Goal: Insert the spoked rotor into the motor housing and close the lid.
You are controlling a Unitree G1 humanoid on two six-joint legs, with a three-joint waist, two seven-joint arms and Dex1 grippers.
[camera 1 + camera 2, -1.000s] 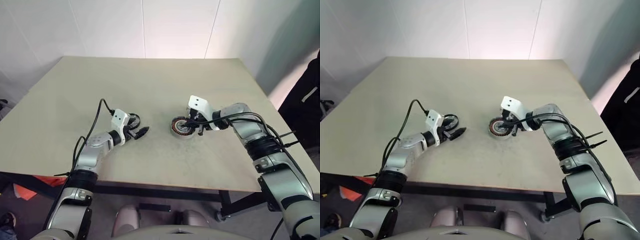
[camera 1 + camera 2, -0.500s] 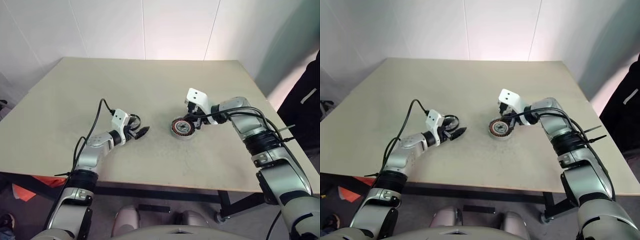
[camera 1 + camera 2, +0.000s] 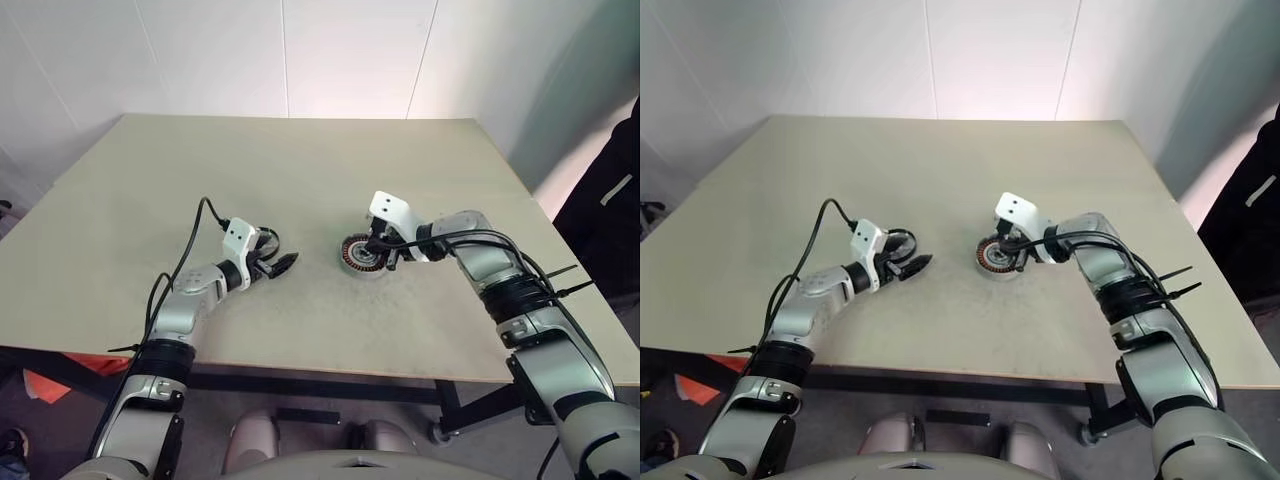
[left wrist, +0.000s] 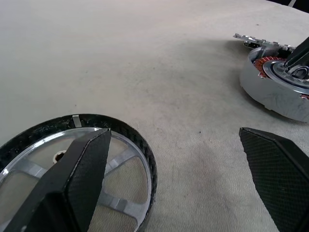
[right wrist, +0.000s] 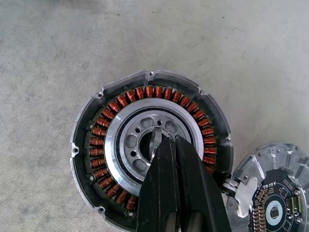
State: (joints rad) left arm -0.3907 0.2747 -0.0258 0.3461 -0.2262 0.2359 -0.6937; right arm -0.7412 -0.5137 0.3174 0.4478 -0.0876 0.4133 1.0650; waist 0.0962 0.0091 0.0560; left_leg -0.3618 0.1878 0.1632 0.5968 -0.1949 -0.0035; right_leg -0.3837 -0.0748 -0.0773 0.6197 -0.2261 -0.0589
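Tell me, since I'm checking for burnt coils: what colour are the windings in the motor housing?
Copper-orange, a bright ring inside the silver motor housing; right wrist view shows it best.

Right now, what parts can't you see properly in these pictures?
- Spoked rotor: left wrist view, partly cut off by the picture's edge and covered by a finger of the left gripper.
- Motor housing: right wrist view, near rim hidden behind the shut right gripper.
- Lid: right wrist view, cut off at the corner.
- Head views: rotor spokes too small to count.
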